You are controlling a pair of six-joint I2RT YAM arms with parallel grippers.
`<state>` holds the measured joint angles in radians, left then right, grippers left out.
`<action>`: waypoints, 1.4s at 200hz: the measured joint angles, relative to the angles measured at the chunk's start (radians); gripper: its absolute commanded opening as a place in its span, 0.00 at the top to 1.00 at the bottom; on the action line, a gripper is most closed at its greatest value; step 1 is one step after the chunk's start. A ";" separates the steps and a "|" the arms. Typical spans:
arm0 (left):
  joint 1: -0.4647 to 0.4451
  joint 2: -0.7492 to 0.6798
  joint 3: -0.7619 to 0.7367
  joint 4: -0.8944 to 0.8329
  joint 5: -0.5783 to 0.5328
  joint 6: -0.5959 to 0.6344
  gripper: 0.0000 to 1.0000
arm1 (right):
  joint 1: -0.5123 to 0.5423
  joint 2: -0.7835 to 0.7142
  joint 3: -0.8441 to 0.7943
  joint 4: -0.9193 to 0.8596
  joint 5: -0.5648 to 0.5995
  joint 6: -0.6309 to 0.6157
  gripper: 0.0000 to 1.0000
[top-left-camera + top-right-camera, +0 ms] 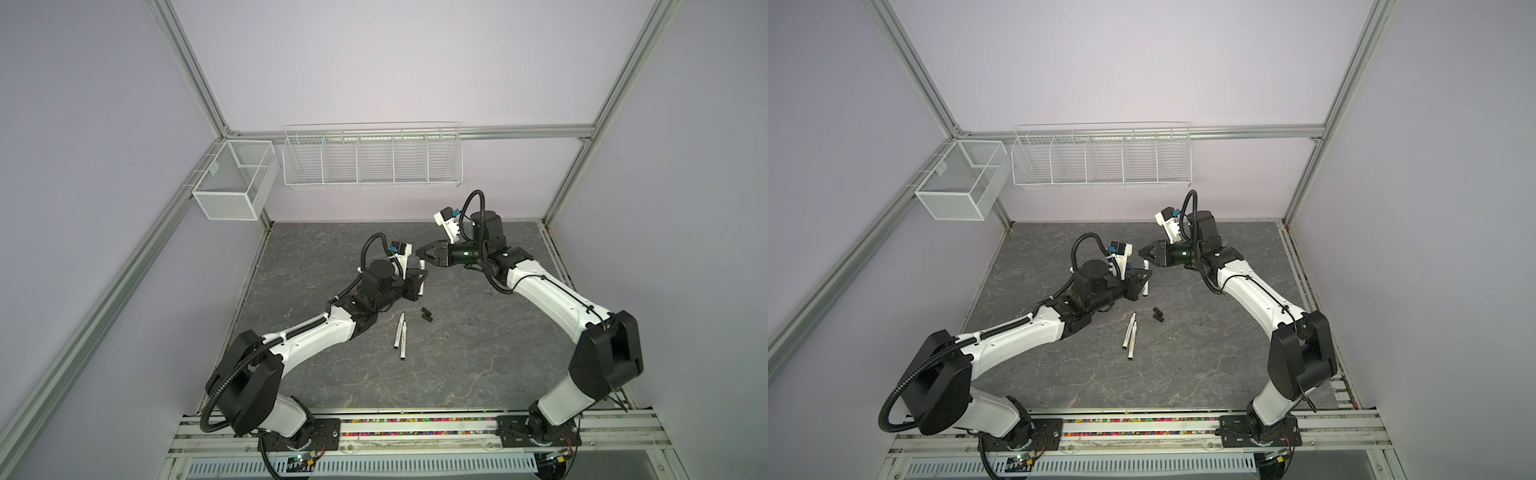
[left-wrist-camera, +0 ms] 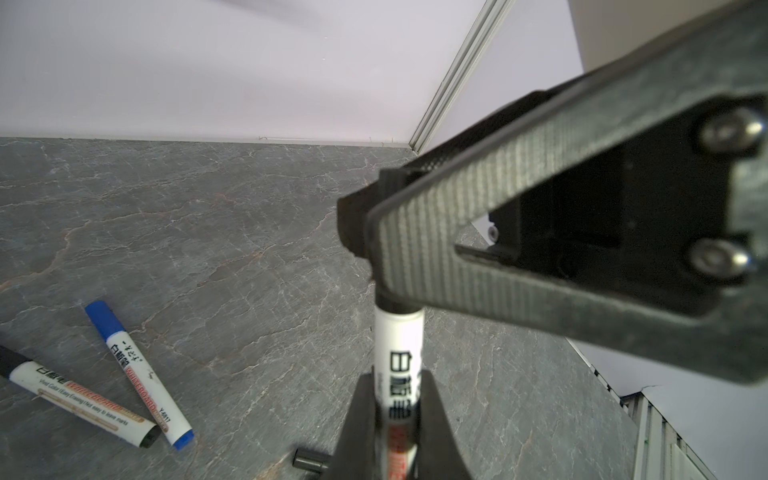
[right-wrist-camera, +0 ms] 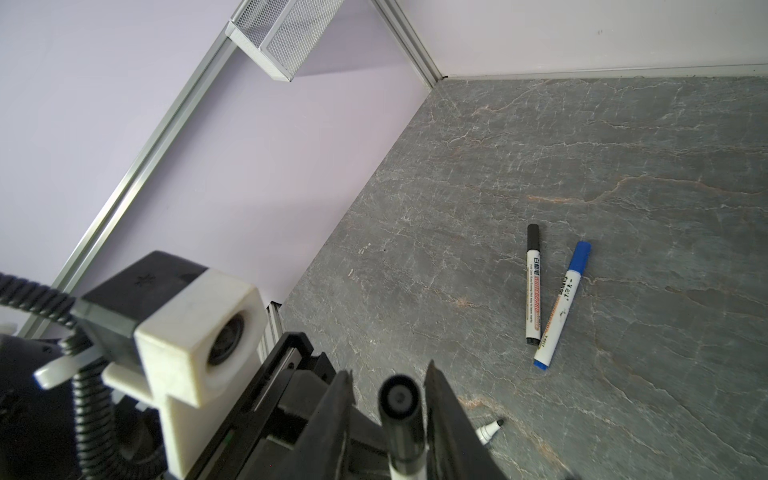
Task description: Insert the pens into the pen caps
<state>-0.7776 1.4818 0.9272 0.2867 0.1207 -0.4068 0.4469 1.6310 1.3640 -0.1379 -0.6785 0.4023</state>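
The left gripper (image 2: 397,382) is clamped on the slim white marker pen (image 2: 399,332). The right gripper (image 3: 388,368) holds its 2 jaws slightly apart around the stubby black plastic cap (image 3: 399,399) on the pen's end. An off-centre squeeze could twist the pen and seat the cap crooked.

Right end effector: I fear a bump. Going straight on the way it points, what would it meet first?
Probably the black top of the pen that the left end effector holds; it sits between the right end effector's fingers, though depth is unclear.
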 measured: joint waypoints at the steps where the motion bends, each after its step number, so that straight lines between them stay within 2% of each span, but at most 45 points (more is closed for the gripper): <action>1: 0.000 0.000 0.000 0.000 0.000 0.000 1.00 | 0.000 0.000 0.000 0.000 0.000 0.000 0.68; 39: 0.000 0.000 0.000 -0.003 0.000 0.001 1.00 | 0.000 0.007 0.000 0.006 0.001 0.010 0.77; 76: 0.000 0.000 0.000 -0.006 -0.001 0.000 1.00 | -0.007 0.011 0.000 0.006 0.010 0.001 0.93; 127: 0.008 0.000 0.001 -0.003 -0.014 0.000 1.00 | -0.009 0.013 -0.026 0.050 -0.012 0.001 0.93; 157: 0.044 0.029 0.045 -0.046 0.060 0.009 1.00 | -0.009 0.009 -0.050 0.082 0.004 -0.040 0.93; 218: 0.095 0.065 0.175 -0.174 0.232 0.104 1.00 | -0.005 -0.057 -0.060 0.066 0.058 -0.179 0.93; 280: 0.102 0.055 0.178 -0.226 0.263 0.140 1.00 | -0.002 -0.071 -0.091 0.069 0.044 -0.194 0.93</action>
<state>-0.6758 1.5372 1.1049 0.0605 0.3836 -0.2665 0.4446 1.5597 1.2732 -0.0689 -0.6342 0.2085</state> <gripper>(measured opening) 0.106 0.149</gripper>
